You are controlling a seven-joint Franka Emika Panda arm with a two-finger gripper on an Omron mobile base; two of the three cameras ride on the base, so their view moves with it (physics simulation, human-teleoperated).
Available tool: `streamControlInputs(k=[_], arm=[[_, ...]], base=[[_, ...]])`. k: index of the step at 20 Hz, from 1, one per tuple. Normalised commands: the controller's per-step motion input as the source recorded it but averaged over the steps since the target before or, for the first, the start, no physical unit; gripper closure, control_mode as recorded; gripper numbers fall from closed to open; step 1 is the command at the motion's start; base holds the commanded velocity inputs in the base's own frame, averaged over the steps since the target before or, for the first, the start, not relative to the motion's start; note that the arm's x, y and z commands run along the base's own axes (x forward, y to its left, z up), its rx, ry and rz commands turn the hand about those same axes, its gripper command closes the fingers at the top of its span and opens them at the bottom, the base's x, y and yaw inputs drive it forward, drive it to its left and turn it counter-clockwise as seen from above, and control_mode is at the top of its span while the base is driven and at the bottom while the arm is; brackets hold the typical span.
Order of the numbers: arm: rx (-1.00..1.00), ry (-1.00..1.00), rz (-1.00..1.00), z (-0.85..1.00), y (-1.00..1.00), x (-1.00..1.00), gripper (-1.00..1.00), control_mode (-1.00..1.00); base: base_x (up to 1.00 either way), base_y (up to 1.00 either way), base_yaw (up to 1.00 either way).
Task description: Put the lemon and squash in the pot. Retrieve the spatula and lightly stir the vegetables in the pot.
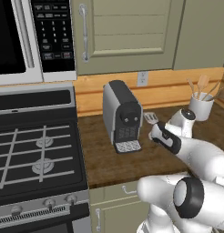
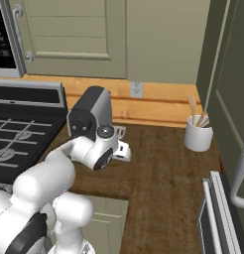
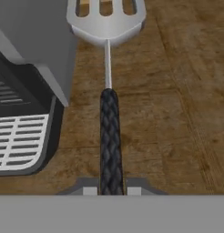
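Observation:
The spatula [image 3: 109,132] lies flat on the wooden counter [image 1: 102,161], just right of a coffee machine. Its slotted grey head [image 3: 106,18] points away from the hand and its dark braided handle runs back toward it. My gripper [image 3: 111,190] is low over the counter, shut on the near end of that handle, with one fingertip on each side. From the left base camera the spatula's head [image 1: 150,118] pokes out behind the hand. The pot, the lemon and the squash are out of view.
A grey coffee machine [image 1: 123,116] stands close to the left of the spatula. A white crock of wooden utensils [image 1: 200,105] sits at the back right. The stove [image 1: 32,150] lies to the left under a microwave [image 1: 22,36].

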Motion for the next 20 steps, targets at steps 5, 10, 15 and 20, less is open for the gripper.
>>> streamControlInputs(k=[5, 10, 15, 20], arm=[[-0.07, -0.01, 0.0, 0.72, 0.0, -0.49, 1.0, -1.0], [0.0, 0.0, 0.0, 0.0, -0.01, -0.02, 1.0, -1.0], [0.0, -0.05, 0.0, 0.61, 0.0, -0.62, 1.0, -1.0], [0.02, -0.08, 0.0, 1.0, 0.03, -0.81, 1.0, -1.0]], base=[[0.0, 0.0, 0.0], [0.0, 0.0, 0.0], [0.0, 0.0, 0.0], [0.0, 0.0, 0.0]])
